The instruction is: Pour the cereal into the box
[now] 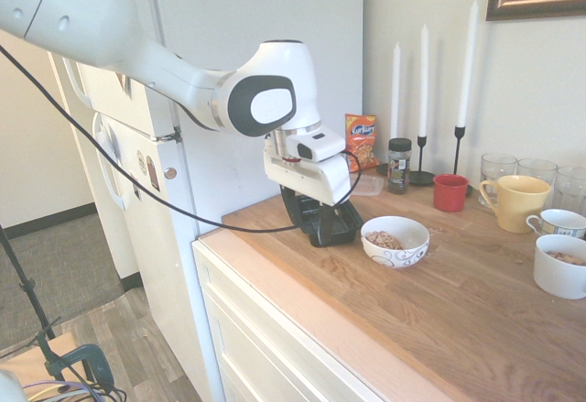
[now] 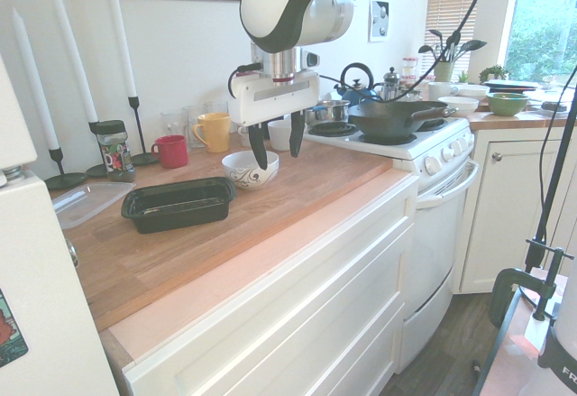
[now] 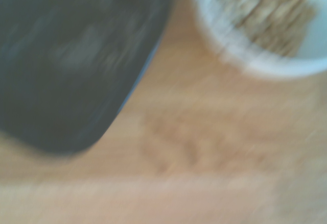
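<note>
Your tool hung wide open and empty – above the wooden desk, between the shallow black plastic tray and the white swirl-patterned bowl of tan cereal flakes.

Bright daylight enters from the window at 2 o'clock; exterior views sharp, wrist view heavily blurred.

Tan cereal bowled; black box beside

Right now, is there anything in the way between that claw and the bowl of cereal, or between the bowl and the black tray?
Nothing visible. The open gripper hangs in free air beside the white bowl holding the cereal, and only bare countertop lies between the bowl and the black tray beside it.
</note>
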